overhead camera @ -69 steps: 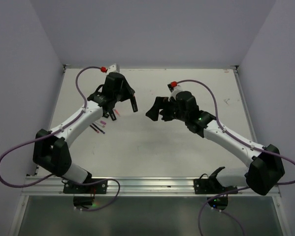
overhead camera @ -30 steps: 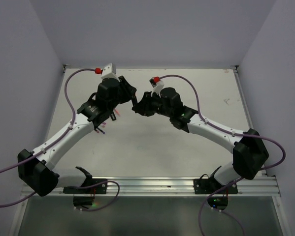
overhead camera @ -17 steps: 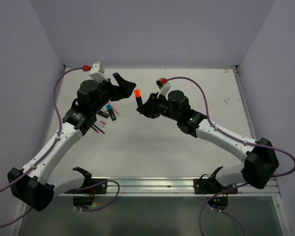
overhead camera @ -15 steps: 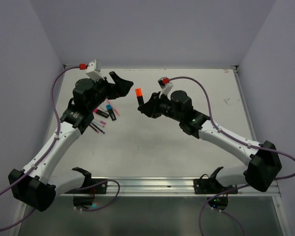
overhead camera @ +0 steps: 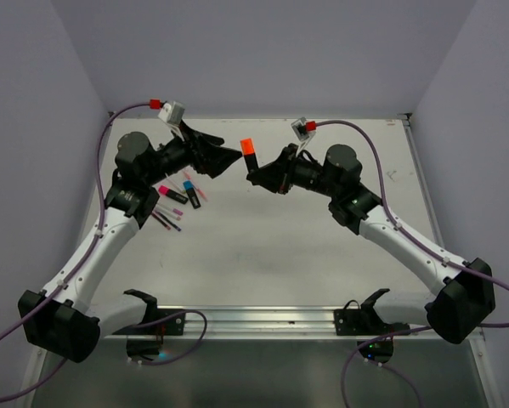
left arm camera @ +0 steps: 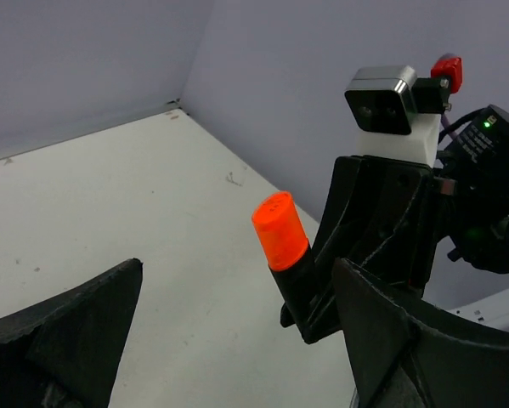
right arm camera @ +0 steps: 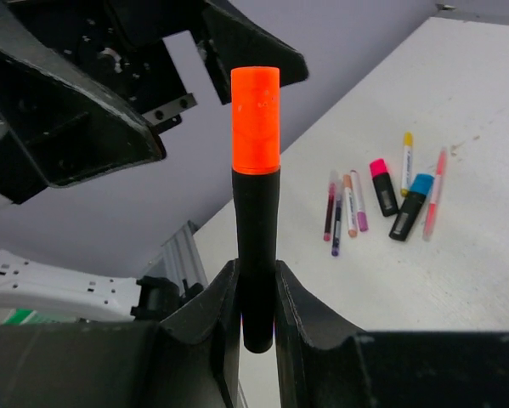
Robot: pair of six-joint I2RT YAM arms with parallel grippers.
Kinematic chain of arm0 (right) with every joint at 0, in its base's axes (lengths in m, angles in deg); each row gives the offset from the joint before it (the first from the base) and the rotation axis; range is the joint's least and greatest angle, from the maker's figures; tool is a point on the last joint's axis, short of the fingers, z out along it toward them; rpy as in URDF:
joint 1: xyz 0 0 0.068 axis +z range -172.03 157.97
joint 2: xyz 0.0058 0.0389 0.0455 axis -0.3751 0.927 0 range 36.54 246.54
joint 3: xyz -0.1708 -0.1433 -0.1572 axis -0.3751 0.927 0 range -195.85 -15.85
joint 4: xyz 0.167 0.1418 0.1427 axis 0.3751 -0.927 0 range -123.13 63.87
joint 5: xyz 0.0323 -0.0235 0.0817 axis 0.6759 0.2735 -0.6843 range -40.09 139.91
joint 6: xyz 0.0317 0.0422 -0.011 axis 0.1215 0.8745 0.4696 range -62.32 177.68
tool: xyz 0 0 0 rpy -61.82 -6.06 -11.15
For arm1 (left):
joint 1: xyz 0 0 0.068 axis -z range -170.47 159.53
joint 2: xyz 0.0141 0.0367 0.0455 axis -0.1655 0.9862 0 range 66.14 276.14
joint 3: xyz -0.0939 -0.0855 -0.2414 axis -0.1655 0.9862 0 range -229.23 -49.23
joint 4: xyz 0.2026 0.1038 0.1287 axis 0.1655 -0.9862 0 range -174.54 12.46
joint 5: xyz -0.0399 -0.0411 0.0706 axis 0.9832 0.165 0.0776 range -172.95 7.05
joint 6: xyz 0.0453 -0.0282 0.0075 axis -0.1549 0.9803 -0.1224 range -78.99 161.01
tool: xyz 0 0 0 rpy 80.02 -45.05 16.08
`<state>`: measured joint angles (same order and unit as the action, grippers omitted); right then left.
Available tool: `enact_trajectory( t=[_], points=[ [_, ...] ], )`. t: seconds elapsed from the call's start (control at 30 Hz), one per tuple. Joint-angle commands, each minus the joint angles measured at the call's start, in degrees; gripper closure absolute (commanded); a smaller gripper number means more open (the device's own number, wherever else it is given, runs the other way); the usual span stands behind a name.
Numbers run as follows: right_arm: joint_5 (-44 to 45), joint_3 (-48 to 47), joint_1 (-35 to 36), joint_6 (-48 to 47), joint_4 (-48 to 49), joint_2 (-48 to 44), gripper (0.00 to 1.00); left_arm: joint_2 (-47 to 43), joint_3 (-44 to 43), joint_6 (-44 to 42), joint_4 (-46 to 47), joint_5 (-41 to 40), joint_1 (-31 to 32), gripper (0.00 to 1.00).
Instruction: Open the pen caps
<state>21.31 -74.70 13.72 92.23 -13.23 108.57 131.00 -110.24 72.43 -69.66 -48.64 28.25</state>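
Right wrist view: the right end effector (right arm camera: 257,293) pinches a black pen (right arm camera: 256,246) up in the air, orange cap (right arm camera: 256,119) on top. The left end effector (left arm camera: 237,293) gapes wide and empty near the cap. More pens (right arm camera: 383,194) lie on the counter (right arm camera: 466,263).

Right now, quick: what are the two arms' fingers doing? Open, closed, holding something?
Left fingers: open, holding nothing.
Right fingers: closed on a black highlighter, its orange cap on.
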Motion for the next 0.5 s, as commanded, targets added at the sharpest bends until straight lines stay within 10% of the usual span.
enact_trajectory(
  t=[0.0,0.47],
  points=[
    [-9.36,-1.79,-0.41,1.84,6.87,-0.14,1.00,1.75,-0.33,0.83,7.05,9.71,-0.53,0.05],
    [-15.70,-4.52,-0.41,3.34,12.58,4.78,1.00,6.33,0.11,14.72,22.18,15.62,-0.26,0.46]
  ],
)
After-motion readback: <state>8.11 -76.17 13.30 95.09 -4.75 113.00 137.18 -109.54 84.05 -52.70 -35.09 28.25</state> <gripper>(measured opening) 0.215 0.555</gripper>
